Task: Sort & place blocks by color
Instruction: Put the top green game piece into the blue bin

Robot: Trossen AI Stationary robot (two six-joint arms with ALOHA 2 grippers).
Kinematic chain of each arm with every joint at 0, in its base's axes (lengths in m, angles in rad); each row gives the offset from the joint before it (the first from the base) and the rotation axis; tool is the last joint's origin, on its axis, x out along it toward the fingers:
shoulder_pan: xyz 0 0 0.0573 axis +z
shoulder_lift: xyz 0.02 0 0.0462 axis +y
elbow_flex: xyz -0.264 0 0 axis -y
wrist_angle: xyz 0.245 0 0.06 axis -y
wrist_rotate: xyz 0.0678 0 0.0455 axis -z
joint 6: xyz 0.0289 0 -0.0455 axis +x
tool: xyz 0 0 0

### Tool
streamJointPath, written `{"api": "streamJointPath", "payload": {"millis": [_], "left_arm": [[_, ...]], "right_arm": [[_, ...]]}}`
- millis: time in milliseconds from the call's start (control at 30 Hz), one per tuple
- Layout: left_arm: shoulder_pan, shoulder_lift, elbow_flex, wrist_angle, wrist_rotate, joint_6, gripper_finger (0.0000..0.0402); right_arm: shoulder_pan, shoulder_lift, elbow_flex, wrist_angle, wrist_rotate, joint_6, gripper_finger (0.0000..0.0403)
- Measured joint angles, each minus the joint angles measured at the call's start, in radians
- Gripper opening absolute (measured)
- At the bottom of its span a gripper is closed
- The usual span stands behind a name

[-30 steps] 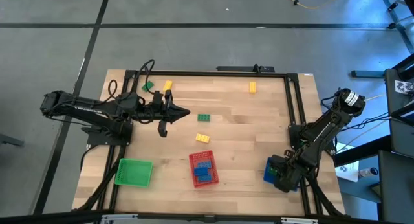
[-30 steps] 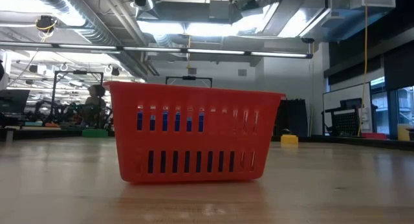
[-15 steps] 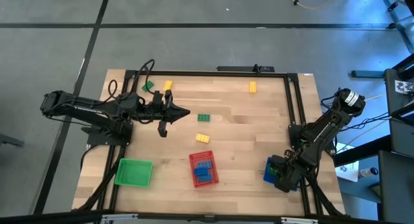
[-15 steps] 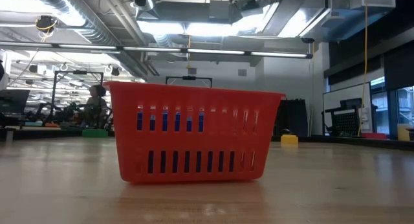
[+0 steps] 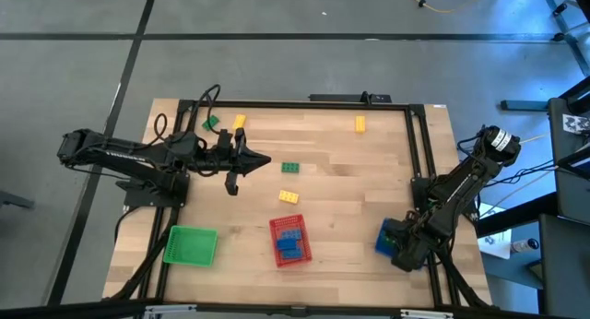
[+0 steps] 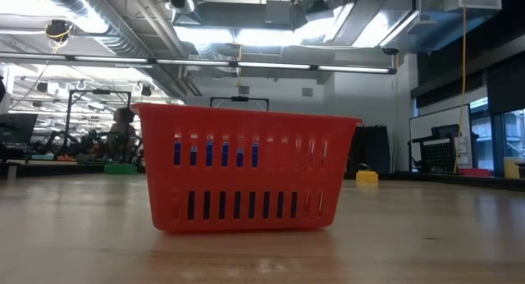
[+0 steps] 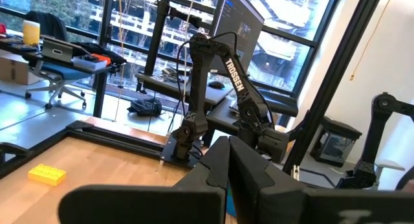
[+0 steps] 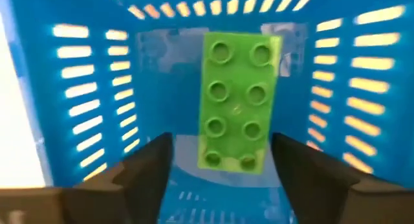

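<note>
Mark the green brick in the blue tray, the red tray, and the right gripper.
green brick [image 8: 237, 100], right wrist view, studded top
red tray [image 5: 280, 228], high view, rim
right gripper [image 8: 221, 160], right wrist view, between fingertips

Green brick [image 8: 237, 99] lies flat, studs up, inside blue tray [image 8: 77, 88]

Right gripper [image 8: 220, 166] sits over the blue rectangular mesh tray [image 5: 387, 238] at the table's near right corner; a green studded plastic brick [image 8: 237, 98] lies in that tray, just ahead of the spread fingers [image 8: 145, 169]. The red rectangular mesh tray [image 5: 289, 241] stands well to its left.
</note>
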Motion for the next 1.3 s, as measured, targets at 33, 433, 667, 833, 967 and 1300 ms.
{"api": "streamJointPath", "payload": {"millis": [33, 433, 667, 833, 967, 1300], "left_arm": [[0.0, 0.0, 0.0, 0.0, 0.0, 0.0, 0.0], [0.0, 0.0, 0.0, 0.0, 0.0, 0.0, 0.0], [0.0, 0.0, 0.0, 0.0, 0.0, 0.0, 0.0], [0.0, 0.0, 0.0, 0.0, 0.0, -0.001, 0.0], [0.0, 0.0, 0.0, 0.0, 0.0, -0.001, 0.0], [0.003, -0.038, 0.0, -0.004, 0.03, -0.001, 0.0]], "right_arm": [[0.0, 0.0, 0.0, -0.003, -0.016, 0.0, 0.0298], [0.0, -0.001, 0.048, -0.001, -0.062, -0.078, 0.0353], [0.0, -0.081, 0.124, -0.159, 0.028, -0.066, 0.0353], [0.0, -0.189, 0.226, -0.336, 0.242, 0.01, 0.0353], [-0.01, -0.285, 0.277, -0.359, 0.507, 0.062, 0.0353], [-0.161, -0.454, 0.296, -0.239, 0.761, -0.097, 0.0352]]}}
